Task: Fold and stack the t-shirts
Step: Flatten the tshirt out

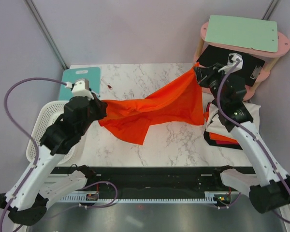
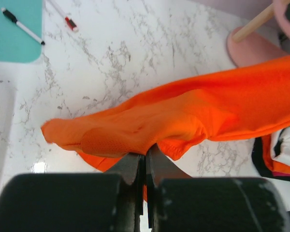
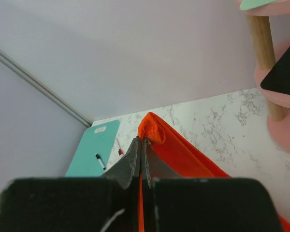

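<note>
Left arm covers much of the white lattice basket (image 1: 41, 123). Right arm hides part of a pile of white cloth (image 1: 251, 110) and more orange-red fabric (image 1: 224, 139), its folds unreadable. Left gripper (image 2: 146, 155) is clamped tight on a bunched edge of the t-shirt (image 1: 154, 108); right gripper (image 3: 142, 143) pinches another corner. The shirt is strung between them over the marble table (image 1: 183, 140), soft, matte and creased, its lower flap sagging, contact unclear. Farther: flat teal board (image 1: 92, 75), pen (image 2: 21, 26), round pink shelf (image 1: 282, 48), pale green panel (image 1: 239, 31).
</note>
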Controlling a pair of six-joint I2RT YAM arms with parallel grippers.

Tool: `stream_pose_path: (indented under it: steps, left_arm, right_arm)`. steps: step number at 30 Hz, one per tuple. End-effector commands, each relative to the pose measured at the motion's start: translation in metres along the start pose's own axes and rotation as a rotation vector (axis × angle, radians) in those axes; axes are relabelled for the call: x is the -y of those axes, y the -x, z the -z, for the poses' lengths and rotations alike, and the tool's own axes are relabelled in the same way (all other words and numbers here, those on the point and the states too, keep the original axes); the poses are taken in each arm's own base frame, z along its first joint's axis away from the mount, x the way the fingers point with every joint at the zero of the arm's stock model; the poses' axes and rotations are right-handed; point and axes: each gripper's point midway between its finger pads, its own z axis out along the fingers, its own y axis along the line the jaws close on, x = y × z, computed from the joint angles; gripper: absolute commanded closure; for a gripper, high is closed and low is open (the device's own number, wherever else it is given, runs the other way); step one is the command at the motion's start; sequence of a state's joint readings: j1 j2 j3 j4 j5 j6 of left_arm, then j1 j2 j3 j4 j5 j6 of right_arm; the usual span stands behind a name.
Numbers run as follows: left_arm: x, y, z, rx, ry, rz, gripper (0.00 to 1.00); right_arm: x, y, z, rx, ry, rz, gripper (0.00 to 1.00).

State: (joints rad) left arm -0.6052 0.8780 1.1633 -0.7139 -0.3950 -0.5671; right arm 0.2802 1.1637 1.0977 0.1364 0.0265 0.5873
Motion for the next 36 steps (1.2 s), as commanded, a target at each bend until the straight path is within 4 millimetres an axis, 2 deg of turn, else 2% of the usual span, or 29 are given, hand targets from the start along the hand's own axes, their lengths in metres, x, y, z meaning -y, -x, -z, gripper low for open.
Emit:
stream_pose_path:
  steps: [1,2,3,4,5,7,8,9,11,12,15,16,17,18,19,20,21,22,24,25,26,28,30,31,32,33,34,35,36]
  left_arm:
    - [-0.004,0.053,0.062,0.148,-0.069,0.013,0.98]
    - [-0.002,0.054,0.072,0.148,-0.098,0.013,0.98]
    - [-0.001,0.066,0.092,0.189,-0.141,0.033,0.98]
    - [-0.004,0.066,0.102,0.188,-0.152,0.032,0.98]
    - [-0.002,0.069,0.114,0.197,-0.186,0.039,0.98]
    - [-0.006,0.081,0.147,0.240,-0.236,0.060,0.98]
    - [-0.004,0.085,0.158,0.250,-0.270,0.063,0.98]
    - [-0.003,0.097,0.179,0.291,-0.305,0.076,0.98]
    - [-0.006,0.104,0.197,0.309,-0.326,0.069,0.98]
    - [-0.006,0.117,0.214,0.351,-0.349,0.082,0.98]
    - [-0.003,0.139,0.233,0.396,-0.365,0.076,0.98]
    - [0.002,0.144,0.227,0.390,-0.355,0.067,0.98]
    - [0.004,0.156,0.234,0.417,-0.362,0.071,0.98]
    - [0.006,0.161,0.233,0.425,-0.351,0.051,0.98]
    - [0.012,0.167,0.213,0.402,-0.301,0.035,0.98]
    - [0.010,0.173,0.213,0.409,-0.278,0.033,0.98]
    - [0.012,0.176,0.204,0.400,-0.252,0.021,0.98]
    - [0.011,0.180,0.194,0.397,-0.207,0.007,0.98]
    - [0.019,0.181,0.164,0.360,-0.145,-0.032,0.98]
    - [0.017,0.182,0.151,0.350,-0.100,-0.044,0.98]
    - [0.024,0.175,0.120,0.297,-0.053,-0.076,0.98]
    - [0.027,0.165,0.086,0.248,0.009,-0.113,0.98]
    - [0.034,0.142,0.033,0.162,0.054,-0.145,0.98]
    - [0.031,0.132,0.011,0.110,0.042,-0.132,0.98]
    - [0.024,0.111,-0.016,0.039,0.047,-0.127,0.98]
    - [0.023,0.103,-0.045,0.013,0.037,-0.103,0.98]
    - [0.009,0.098,-0.063,-0.018,0.041,-0.071,0.98]
    - [-0.004,0.077,-0.086,-0.077,0.070,-0.068,0.98]
    - [-0.012,0.069,-0.101,-0.106,0.080,-0.056,0.98]
  right_arm:
    - [-0.023,0.024,0.057,-0.028,0.041,0.053,1.00]
    - [-0.033,0.035,0.079,-0.013,0.070,0.058,1.00]
    - [-0.040,0.043,0.090,-0.002,0.092,0.059,1.00]
    - [-0.046,0.049,0.102,0.009,0.113,0.067,1.00]
    - [-0.054,0.057,0.125,0.020,0.141,0.074,1.00]
    - [-0.065,0.072,0.149,0.048,0.171,0.094,1.00]
    - [-0.072,0.079,0.170,0.063,0.196,0.098,1.00]
    - [-0.081,0.092,0.185,0.094,0.223,0.105,1.00]
    - [-0.092,0.106,0.211,0.132,0.261,0.111,1.00]
    - [-0.100,0.120,0.224,0.168,0.277,0.112,1.00]
    - [-0.106,0.142,0.241,0.227,0.266,0.124,1.00]
    - [-0.103,0.143,0.235,0.220,0.243,0.132,1.00]
    - [-0.102,0.151,0.234,0.241,0.218,0.130,1.00]
    - [-0.100,0.153,0.229,0.238,0.199,0.132,1.00]
    - [-0.097,0.149,0.214,0.210,0.178,0.144,1.00]
    - [-0.093,0.147,0.205,0.199,0.158,0.143,1.00]
    - [-0.088,0.143,0.195,0.186,0.131,0.140,1.00]
    - [-0.077,0.130,0.172,0.141,0.092,0.138,1.00]
    - [-0.065,0.112,0.148,0.089,0.059,0.134,1.00]
    - [-0.053,0.091,0.127,0.035,0.030,0.131,1.00]
    - [-0.047,0.080,0.118,0.012,0.020,0.125,1.00]
    - [-0.025,0.050,0.092,-0.034,-0.020,0.119,1.00]
    - [-0.010,0.029,0.077,-0.067,-0.052,0.113,1.00]
    - [0.004,0.009,0.064,-0.102,-0.077,0.116,1.00]
    - [0.011,-0.001,0.057,-0.115,-0.088,0.115,1.00]
    - [0.017,-0.010,0.051,-0.125,-0.099,0.113,1.00]
    - [0.032,-0.031,0.038,-0.161,-0.127,0.118,1.00]
    - [0.044,-0.039,0.032,-0.167,-0.163,0.120,1.00]
    - [0.053,-0.048,0.025,-0.181,-0.188,0.128,1.00]
